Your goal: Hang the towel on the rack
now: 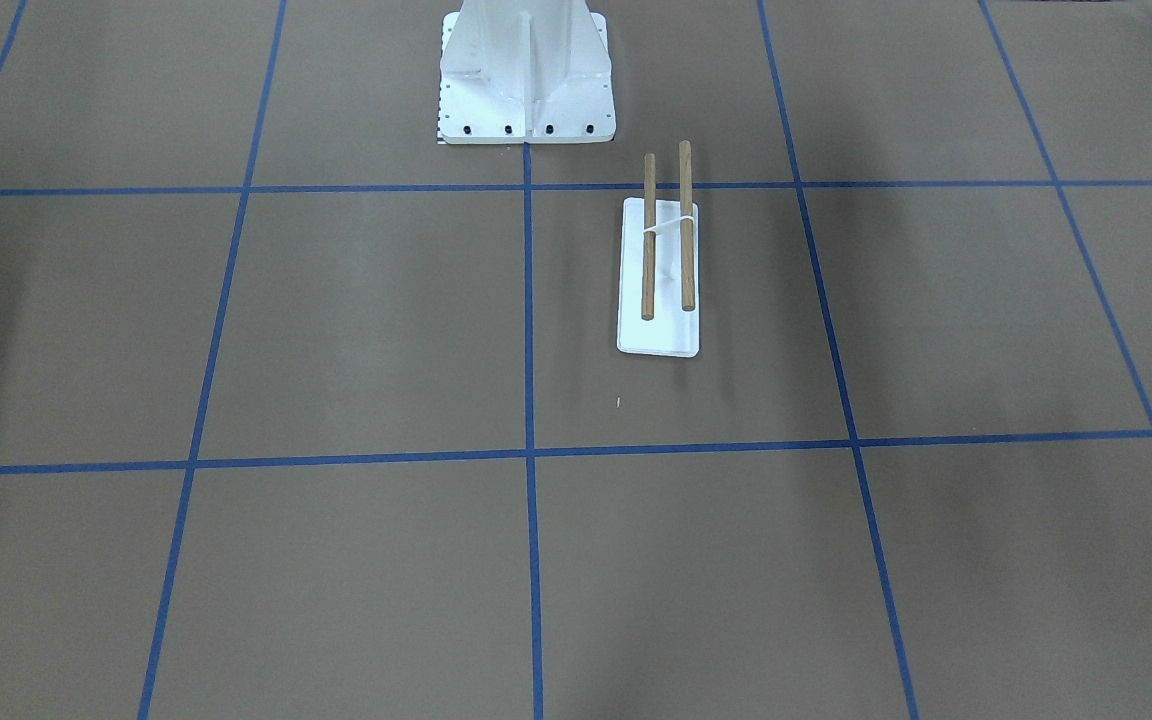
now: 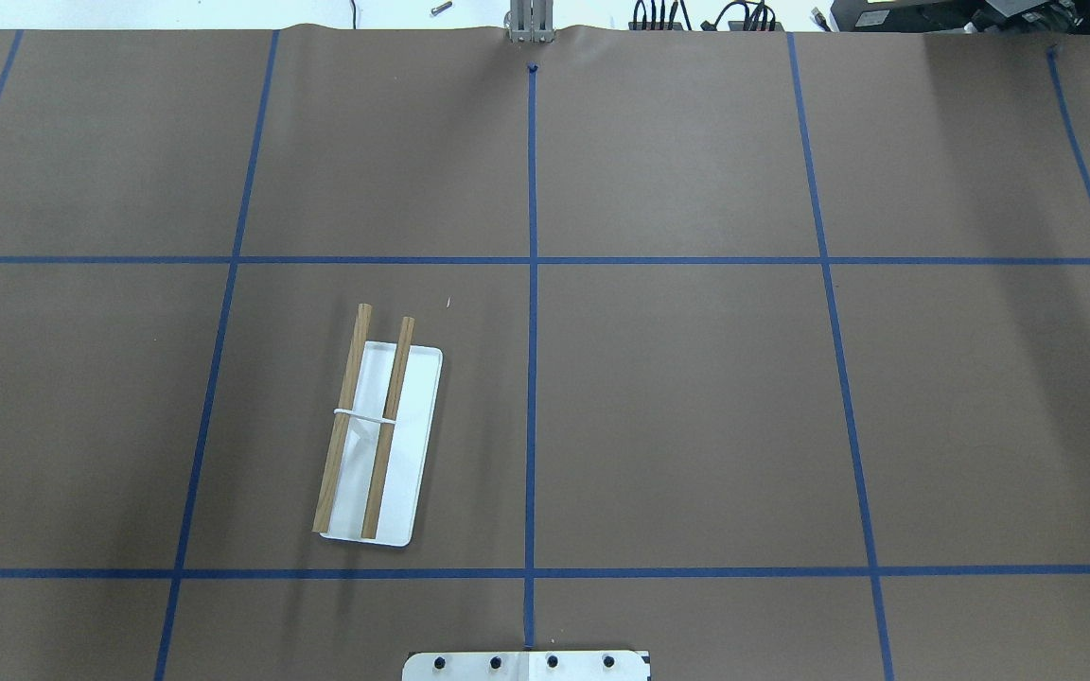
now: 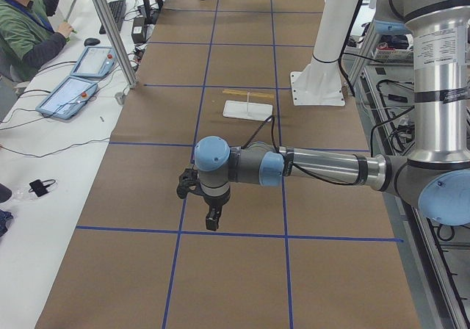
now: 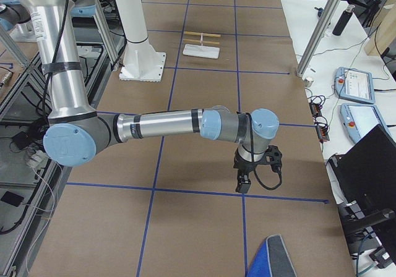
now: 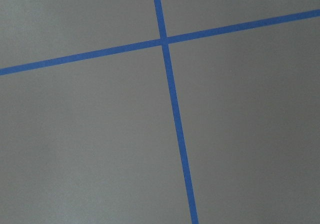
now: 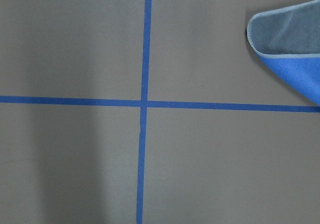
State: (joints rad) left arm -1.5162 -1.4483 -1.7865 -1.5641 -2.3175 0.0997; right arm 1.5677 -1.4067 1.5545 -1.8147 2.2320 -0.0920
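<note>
The rack (image 1: 658, 270) stands on the brown table with its two wooden dowels over a white base; it also shows in the overhead view (image 2: 379, 435) and far off in both side views (image 3: 248, 105) (image 4: 202, 45). The blue towel (image 4: 269, 258) lies at the table's right end with a corner folded over, grey side up (image 6: 295, 49). It is apart from the rack. My right gripper (image 4: 243, 183) hangs over the table short of the towel. My left gripper (image 3: 209, 219) hangs over the table's left part. I cannot tell if either is open or shut.
The white bolted pedestal (image 1: 526, 80) stands behind the rack on the robot's side. Blue tape lines grid the table. An operator (image 3: 29, 28) sits at a side bench with tablets (image 3: 70, 94). Aluminium posts (image 3: 110, 28) (image 4: 322, 29) stand at the table's far edge.
</note>
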